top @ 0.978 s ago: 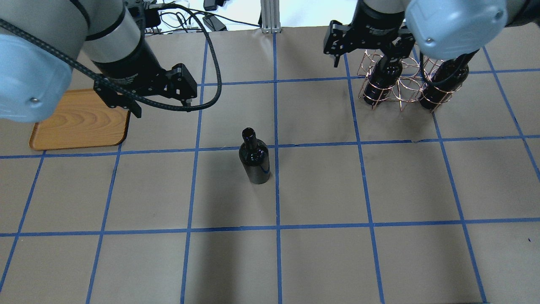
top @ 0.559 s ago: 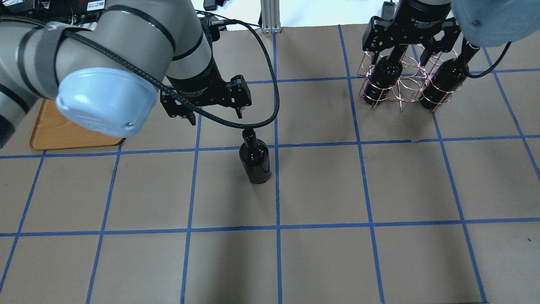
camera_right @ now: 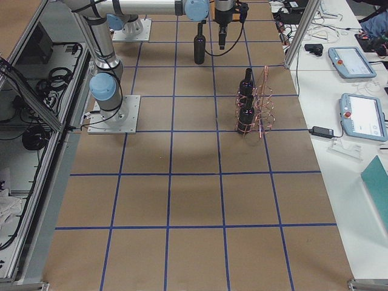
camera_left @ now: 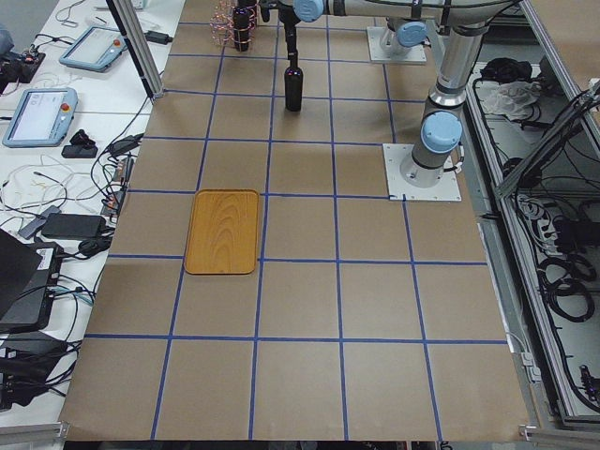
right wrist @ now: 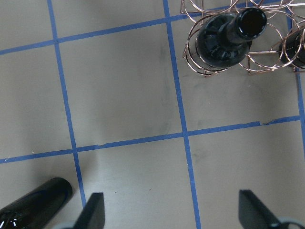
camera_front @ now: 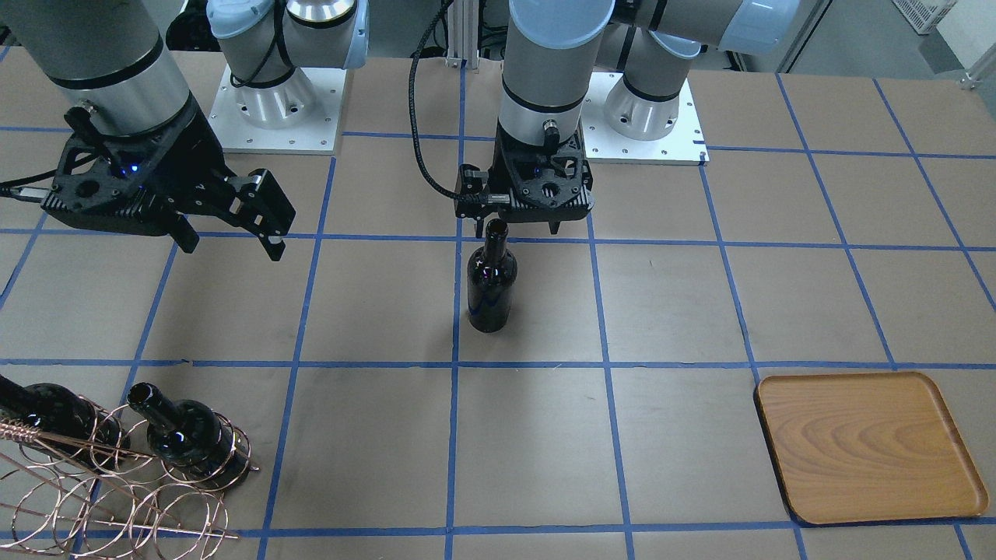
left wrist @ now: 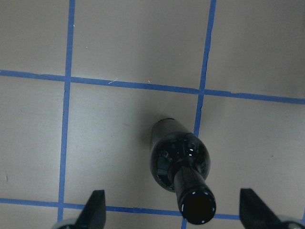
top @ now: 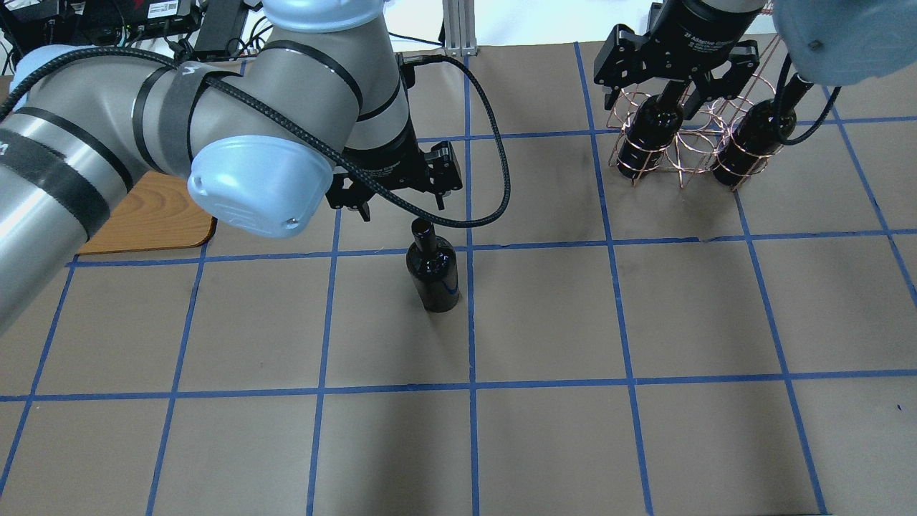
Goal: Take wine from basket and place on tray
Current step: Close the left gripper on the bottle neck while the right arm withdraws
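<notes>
One wine bottle [top: 432,276] stands upright on the table's middle; it also shows in the front view [camera_front: 491,280]. My left gripper [camera_front: 516,229] is open and empty, just above and behind the bottle's mouth. In the left wrist view the bottle [left wrist: 181,167] has its mouth between the spread fingertips [left wrist: 95,207]. My right gripper [camera_front: 229,241] is open and empty, raised over bare table, apart from the basket [camera_front: 117,490]. The basket [top: 688,147] holds two more bottles [top: 645,140] [top: 752,140]. The tray [camera_front: 864,443] is bare; my left arm partly hides it in the overhead view [top: 150,222].
Brown paper with a blue tape grid covers the table. The arm bases sit on white plates [camera_front: 264,109] at the robot's edge. In the right wrist view one basket bottle [right wrist: 224,38] lies ahead and the standing bottle [right wrist: 33,202] at lower left.
My left gripper has swung from beside the tray rightward to just above the standing bottle's neck. My right gripper has shifted a little to the right over bare table. The bottles have not moved.
</notes>
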